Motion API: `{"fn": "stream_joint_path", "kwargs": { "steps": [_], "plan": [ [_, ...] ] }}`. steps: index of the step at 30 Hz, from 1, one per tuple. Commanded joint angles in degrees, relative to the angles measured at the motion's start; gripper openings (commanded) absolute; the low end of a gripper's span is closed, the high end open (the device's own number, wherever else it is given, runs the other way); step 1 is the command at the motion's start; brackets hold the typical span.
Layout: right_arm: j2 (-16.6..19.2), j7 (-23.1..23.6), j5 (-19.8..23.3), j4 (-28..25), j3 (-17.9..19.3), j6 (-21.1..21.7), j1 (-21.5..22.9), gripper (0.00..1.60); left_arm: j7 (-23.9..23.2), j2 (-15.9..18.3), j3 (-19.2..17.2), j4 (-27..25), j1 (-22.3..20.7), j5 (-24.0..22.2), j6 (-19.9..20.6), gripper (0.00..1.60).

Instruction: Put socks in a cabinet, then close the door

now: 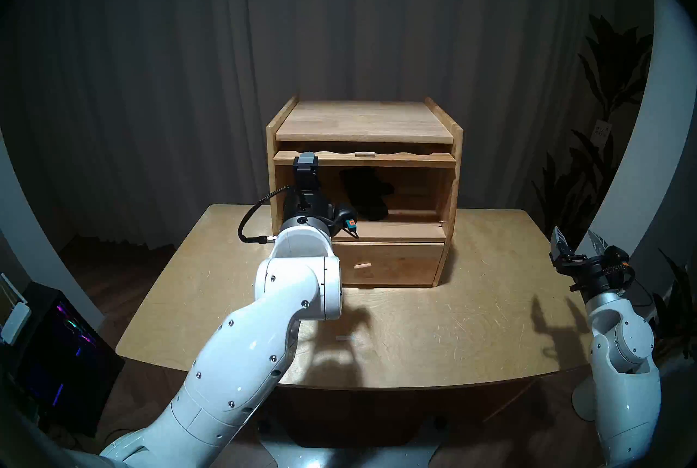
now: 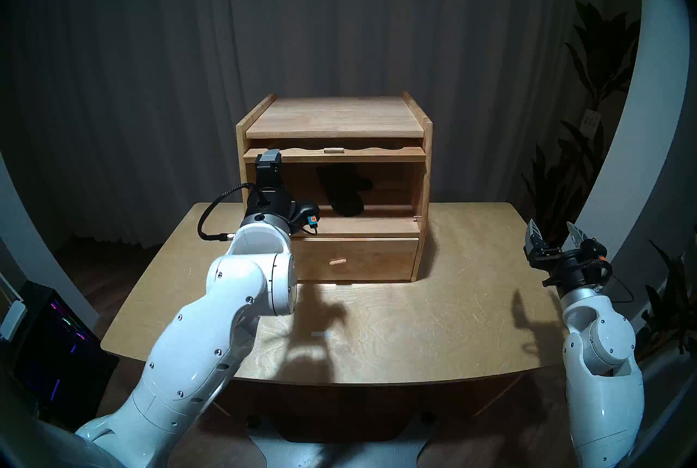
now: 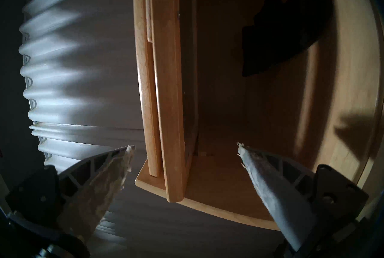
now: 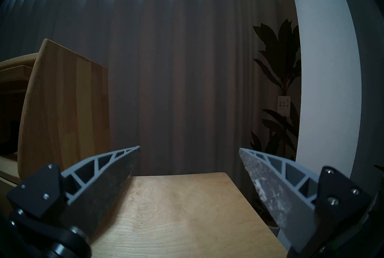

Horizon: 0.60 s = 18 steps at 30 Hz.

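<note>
socks (image 1: 364,193) inside cabinet (image 1: 458,169), door (image 1: 364,158) raised (grippers empty)

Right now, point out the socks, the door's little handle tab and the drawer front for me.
socks (image 1: 364,193): head left view, middle of the black bundle inside the upper compartment.
door handle tab (image 1: 364,154): head left view, centre of the small wooden tab.
drawer front (image 1: 407,263): head left view, bare wood right of its knob.

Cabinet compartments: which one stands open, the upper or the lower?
The upper compartment of the cabinet: its door is slid up under the top, showing the black socks inside. The lower drawer is shut.
</note>
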Motion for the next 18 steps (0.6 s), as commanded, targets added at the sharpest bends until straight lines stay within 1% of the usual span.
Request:
{"fn": "stream_joint_path", "kwargs": {
  "steps": [1, 4, 5, 7, 8, 10, 11, 13, 14, 15, 16, 17, 18],
  "plan": [
    [0.0, 0.0, 0.0, -1.0, 0.2, -0.5, 0.2, 1.6, -1.7, -5.0, -2.0, 1.0, -6.2, 1.4, -3.5, 1.6],
    [0.0, 0.0, 0.0, -1.0, 0.2, -0.5, 0.2, 1.6, -3.1, -6.7, -1.5, 2.9, -8.4, 1.6, -4.3, 1.6],
    [0.0, 0.0, 0.0, -1.0, 0.2, -0.5, 0.2, 1.6, -3.3, -7.8, -1.6, 2.8, -8.2, 1.4, -4.8, 1.6],
    [0.0, 0.0, 0.0, -1.0, 0.2, -0.5, 0.2, 1.6, -4.5, -8.7, -0.4, 3.6, -9.6, 1.2, -4.7, 1.59],
    [0.0, 0.0, 0.0, -1.0, 0.2, -0.5, 0.2, 1.6, -4.9, -9.2, 0.2, 4.1, -10.1, 1.5, -4.6, 1.53],
    [0.0, 0.0, 0.0, -1.0, 0.2, -0.5, 0.2, 1.6, -5.9, -9.8, 1.4, 4.9, -11.0, 1.1, -4.6, 1.5],
    [0.0, 0.0, -0.1, -1.0, 0.2, -0.5, 0.2, 1.6, -6.1, -10.2, 1.8, 5.7, -11.4, 1.9, -4.2, 1.49],
    [-0.1, -0.1, -0.1, -1.0, 0.2, -0.5, 0.2, 1.6, -7.3, -10.5, 2.0, 6.7, -11.9, 2.0, -4.2, 1.46],
    [-0.1, -0.1, -0.1, -1.1, 0.3, -0.6, 0.2, 1.6, -7.6, -10.5, 2.1, 7.4, -12.3, 3.0, -3.8, 1.42],
    [-0.1, -0.1, -0.1, -1.1, 0.3, -0.6, 0.2, 1.6, -7.7, -10.6, 1.8, 8.1, -12.6, 3.2, -3.4, 1.35],
    [-0.1, -0.1, -0.1, -1.1, 0.3, -0.6, 0.2, 1.6, -7.8, -10.7, 1.5, 8.4, -12.9, 3.1, -3.3, 1.15],
    [-0.1, -0.1, -0.1, -1.1, 0.3, -0.6, 0.2, 1.6, -7.8, -10.5, 1.4, 8.8, -13.2, 3.8, -3.0, 1.07],
    [-0.1, -0.1, -0.1, -1.1, 0.3, -0.6, 0.2, 1.6, -7.9, -10.4, 1.2, 8.9, -13.4, 3.7, -3.1, 0.8]
  ]
}}
